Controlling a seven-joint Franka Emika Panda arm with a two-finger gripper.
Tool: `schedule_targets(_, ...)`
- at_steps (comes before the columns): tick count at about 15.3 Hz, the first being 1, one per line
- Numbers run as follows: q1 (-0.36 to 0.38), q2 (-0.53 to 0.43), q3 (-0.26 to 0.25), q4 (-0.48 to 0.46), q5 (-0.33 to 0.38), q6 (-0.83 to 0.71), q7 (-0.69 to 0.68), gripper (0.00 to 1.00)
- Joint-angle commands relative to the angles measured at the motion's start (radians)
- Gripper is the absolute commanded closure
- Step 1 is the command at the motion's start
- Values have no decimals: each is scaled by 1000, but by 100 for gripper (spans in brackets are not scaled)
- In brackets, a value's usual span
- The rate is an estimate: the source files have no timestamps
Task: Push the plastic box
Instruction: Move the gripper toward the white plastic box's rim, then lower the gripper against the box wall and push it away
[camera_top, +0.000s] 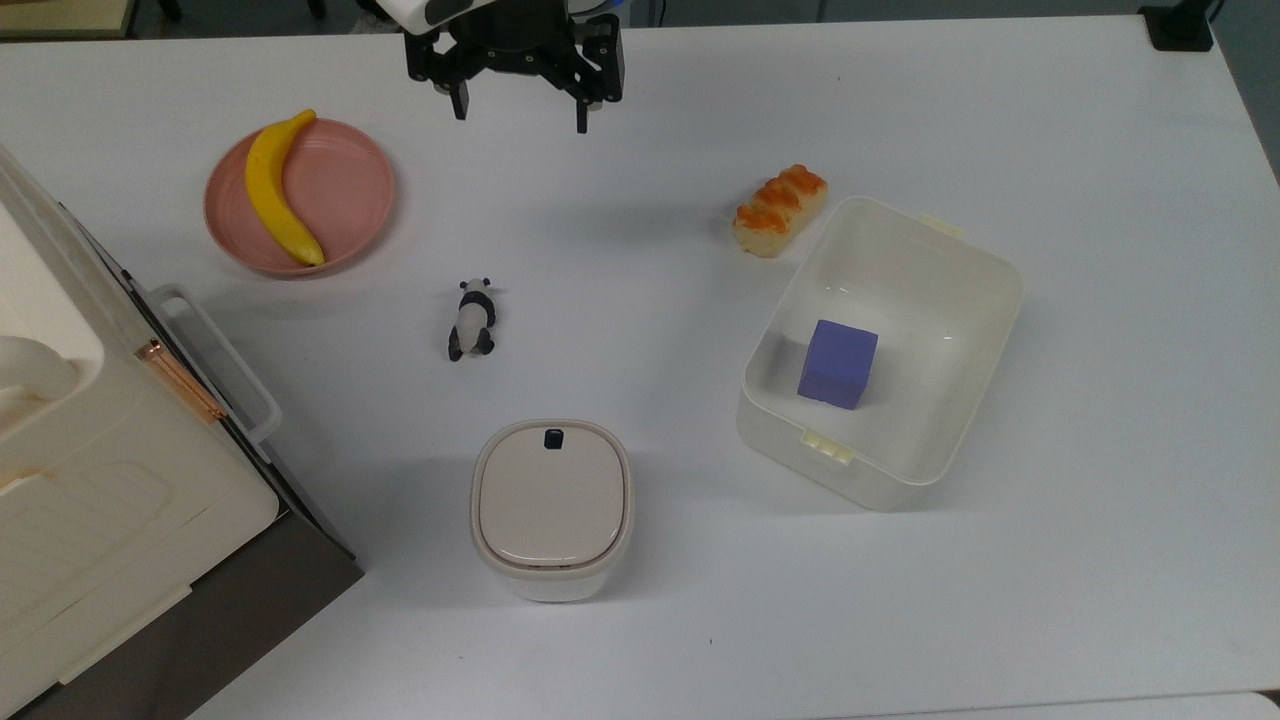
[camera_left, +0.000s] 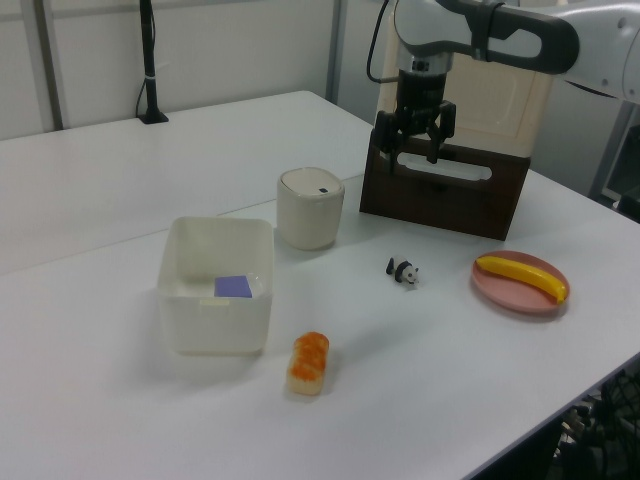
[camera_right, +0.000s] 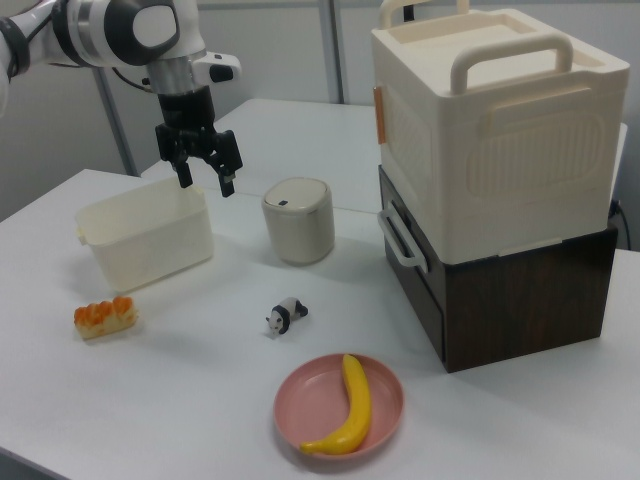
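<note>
The plastic box (camera_top: 965, 290) is a translucent off-white tub at the top view's right, open-topped, with a purple cube (camera_top: 838, 363) inside. It also shows at the left view's left (camera_left: 215, 322) and beside the arm in the right view (camera_right: 150, 238). My gripper (camera_top: 521, 116) hangs open and empty above the table at the top view's upper middle, well apart from the box. In the left view the gripper (camera_left: 410, 152) is in front of the big appliance; in the right view the gripper (camera_right: 206, 184) only appears to be over the box's far end.
An orange-topped bread (camera_top: 780, 210) lies by the box's corner. A panda figure (camera_top: 472, 318) lies mid-table, and a banana (camera_top: 280, 190) rests on a pink plate (camera_top: 355, 195). A beige-lidded container (camera_top: 552, 505) stands in front, and a cream appliance (camera_top: 90, 480) stands at the top view's left.
</note>
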Motion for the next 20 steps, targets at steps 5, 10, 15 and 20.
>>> schedule_targets(5, 36, 19, -3, -32, 65, -6, -499, 0)
schedule_targets(10, 125, 70, -6, -37, 51, 35, -673, 0)
schedule_targets(15, 214, 163, -14, -37, 2, 161, -822, 0)
schedule_targets(20, 283, 251, -14, -31, -53, 279, -830, 0)
